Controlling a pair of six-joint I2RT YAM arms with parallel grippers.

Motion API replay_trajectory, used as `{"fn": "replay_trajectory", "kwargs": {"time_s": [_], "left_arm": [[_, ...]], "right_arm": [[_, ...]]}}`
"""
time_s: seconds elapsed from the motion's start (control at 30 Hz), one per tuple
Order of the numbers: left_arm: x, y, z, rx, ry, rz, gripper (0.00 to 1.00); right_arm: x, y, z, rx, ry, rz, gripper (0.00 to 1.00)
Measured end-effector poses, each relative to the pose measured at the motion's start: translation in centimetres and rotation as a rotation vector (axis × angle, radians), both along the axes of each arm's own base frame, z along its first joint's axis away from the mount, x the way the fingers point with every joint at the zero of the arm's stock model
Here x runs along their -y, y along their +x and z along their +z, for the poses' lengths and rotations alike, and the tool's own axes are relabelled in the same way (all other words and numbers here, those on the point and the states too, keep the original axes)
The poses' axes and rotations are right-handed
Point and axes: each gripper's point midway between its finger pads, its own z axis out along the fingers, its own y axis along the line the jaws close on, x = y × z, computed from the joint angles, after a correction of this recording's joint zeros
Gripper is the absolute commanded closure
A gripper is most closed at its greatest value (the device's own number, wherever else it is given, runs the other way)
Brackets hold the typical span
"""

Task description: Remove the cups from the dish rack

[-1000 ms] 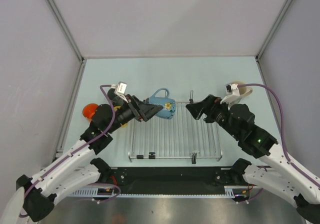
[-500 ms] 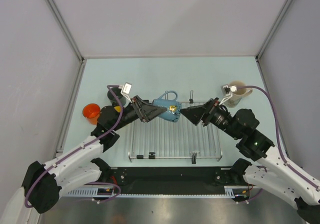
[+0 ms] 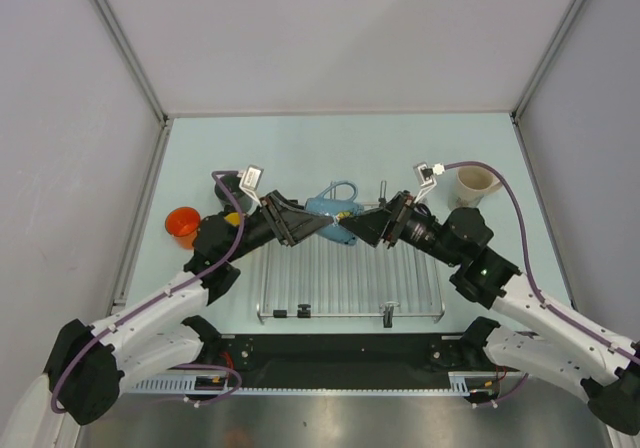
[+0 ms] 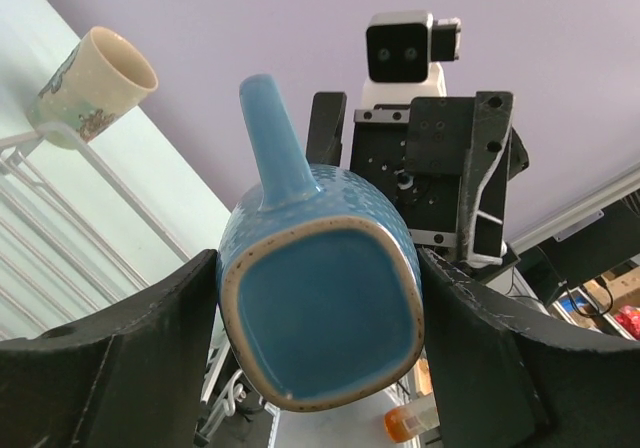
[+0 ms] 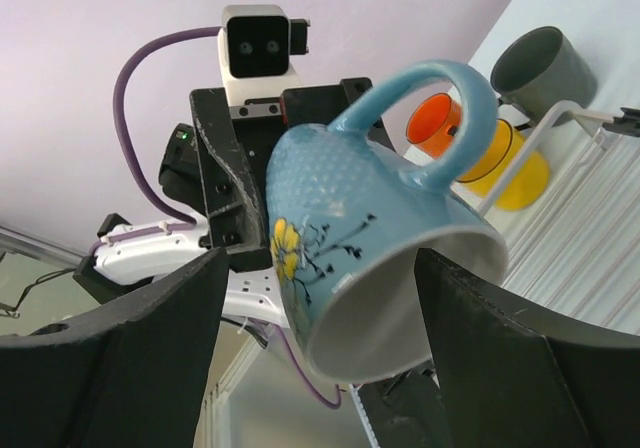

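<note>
Top external: dish rack [image 3: 350, 283] nearest the bases. Over its far edge, blue cup [image 3: 330, 211] clamped sideways in left end effector [image 3: 312, 226]; right end effector [image 3: 358, 226] spread, flanking the rim end, not yet gripping. Judged mid-handover: next, close right, release left. Right finger contact unclear; yellow cup [image 5: 520, 180] partly hidden.
</note>
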Motion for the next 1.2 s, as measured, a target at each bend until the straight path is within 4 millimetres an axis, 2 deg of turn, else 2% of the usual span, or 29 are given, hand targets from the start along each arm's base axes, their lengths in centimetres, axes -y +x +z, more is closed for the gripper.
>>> {"fn": "replay_trajectory", "kwargs": {"time_s": [0.1, 0.17, 0.3, 0.43, 0.57, 0.6, 0.77, 1.0, 1.03, 1.07, 1.13, 1.17, 1.2], "left_arm": [[0.0, -0.1, -0.8, -0.02, 0.002, -0.004, 1.0], [0.0, -0.1, -1.3, -0.035, 0.004, -0.005, 1.0], [-0.1, -0.2, -1.4, -0.034, -0.004, -0.007, 1.0], [-0.1, -0.3, -1.0, -0.028, -0.019, -0.01, 1.0], [-0.1, -0.4, -1.1, -0.025, -0.024, -0.018, 1.0], [-0.1, -0.5, -1.1, -0.026, -0.027, -0.019, 1.0], [-0.2, -0.7, -0.5, -0.012, -0.053, -0.031, 1.0], [-0.1, -0.6, -0.9, -0.023, -0.04, -0.032, 0.97], [0.0, -0.6, -1.0, -0.027, -0.036, -0.034, 0.95], [0.0, -0.6, -1.0, -0.029, -0.029, -0.036, 0.85], [0.2, -0.7, -1.0, -0.031, -0.015, -0.046, 0.72], [0.3, -0.8, -0.9, -0.032, -0.009, -0.052, 0.52], [0.4, -1.0, -0.8, -0.03, -0.001, -0.062, 0.41]], "right_arm": [[-0.7, 0.3, -0.1, 0.0, 0.008, 0.012, 0.27], [-1.0, 0.6, -0.3, -0.006, 0.009, 0.017, 0.35], [-1.4, 0.9, -0.3, -0.016, 0.019, 0.017, 0.45], [-1.4, 1.2, 0.1, -0.012, 0.038, 0.005, 0.71], [-1.8, 1.1, 0.8, -0.019, 0.077, 0.017, 0.89], [-1.8, 1.1, 0.8, -0.022, 0.08, 0.021, 1.0], [-2.2, 0.7, 1.5, -0.028, 0.116, 0.054, 1.0], [-2.1, 0.6, 1.3, -0.041, 0.109, 0.052, 1.0], [-2.0, 0.6, 1.2, -0.043, 0.105, 0.049, 1.0], [-1.9, 0.6, 1.1, -0.044, 0.099, 0.046, 1.0], [-1.6, 0.3, 1.1, -0.044, 0.093, 0.04, 1.0], [-1.4, 0.2, 1.2, -0.043, 0.09, 0.037, 1.0], [-1.3, 0.1, 1.2, -0.041, 0.087, 0.034, 1.0]]}}
